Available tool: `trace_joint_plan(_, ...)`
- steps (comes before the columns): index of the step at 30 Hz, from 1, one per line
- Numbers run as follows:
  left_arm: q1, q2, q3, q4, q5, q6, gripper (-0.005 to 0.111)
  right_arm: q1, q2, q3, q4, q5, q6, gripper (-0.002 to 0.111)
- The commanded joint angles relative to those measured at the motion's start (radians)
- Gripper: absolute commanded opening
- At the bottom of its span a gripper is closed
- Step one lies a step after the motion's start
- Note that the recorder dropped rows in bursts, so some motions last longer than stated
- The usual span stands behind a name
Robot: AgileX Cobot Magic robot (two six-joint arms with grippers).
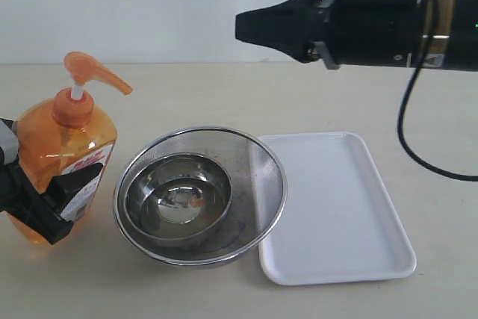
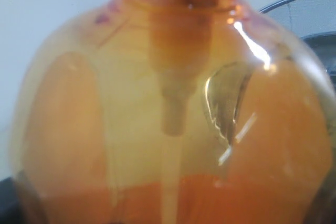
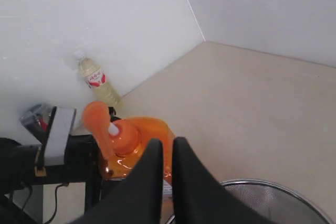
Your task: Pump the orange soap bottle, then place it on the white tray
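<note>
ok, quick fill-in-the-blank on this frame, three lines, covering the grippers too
1. In the exterior view the orange soap bottle stands to the ___ of the steel bowls.
2. The right gripper hangs in the air with its jaws ___.
3. The left gripper is closed on the ___.

Missing words: left; shut; orange soap bottle.

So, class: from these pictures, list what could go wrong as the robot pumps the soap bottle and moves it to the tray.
1. The shut right pincer hangs high, off to the side of the pump head; an off-centre push could tip the orange soap bottle in the left pincer.
2. The steel bowls sit between bottle and white tray; a low carry could hit them.
</note>
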Motion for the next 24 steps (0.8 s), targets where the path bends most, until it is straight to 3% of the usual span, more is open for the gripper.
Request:
trace_joint_plan(1,-0.001,-0.011,-0.008,-0.01,-0.044,-0.003,0.005,0.071,0.105,-0.104,-0.052,-0.004,-0.03,0.003)
trace_joint_plan(4,-0.001,-0.011,-0.008,-0.012,-0.034,-0.003,0.005,0.138,0.184,-0.209,-0.153,0.104,0.027,0.003)
trace_joint_plan(10,-0.001,-0.011,-0.008,-0.012,-0.041,-0.003,0.005,0.238,0.234,-0.29,-0.207,0.12,0.046,0.003)
trace_joint_plan(24,-0.001,-0.011,-0.008,-0.012,-0.044,-0.003,0.005,0.252,0.234,-0.29,-0.262,0.01,0.096,0.003)
